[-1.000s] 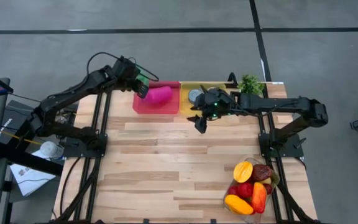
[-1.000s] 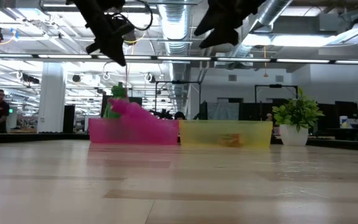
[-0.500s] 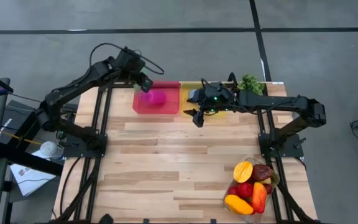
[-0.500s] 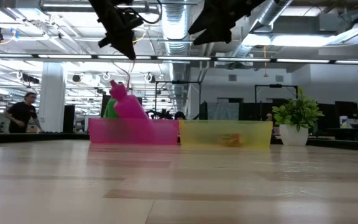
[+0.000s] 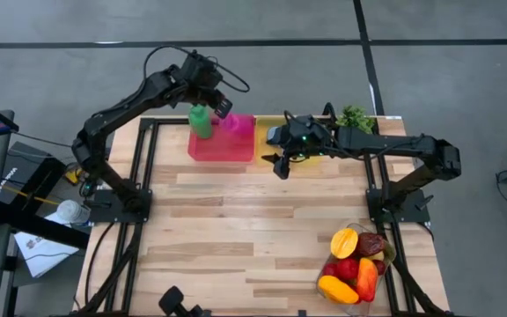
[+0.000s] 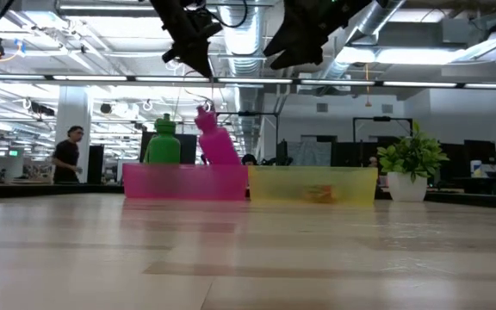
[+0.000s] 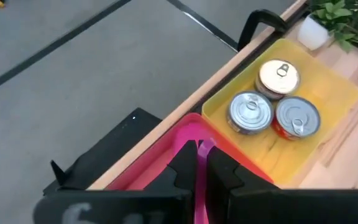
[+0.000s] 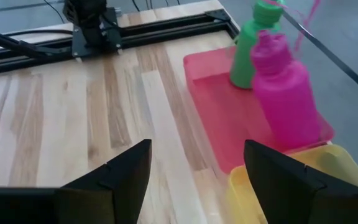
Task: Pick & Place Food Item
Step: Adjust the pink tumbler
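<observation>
The left claw (image 5: 221,104), shut on the pink bottle's strap (image 7: 199,180), hangs the pink bottle (image 5: 232,123) in the pink bin (image 5: 223,151). Next it should lower and release. The right claw (image 5: 279,165) waits, open and empty.

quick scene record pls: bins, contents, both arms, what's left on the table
pink bin: green bottle upright; pink bottle tilted
yellow bin: three cans
left gripper: above pink bin, jaws shut on the pink bottle's strap
right gripper: above yellow bin's near edge, jaws open, empty
fruit pile: near right corner of table
potted plant: far right corner
</observation>
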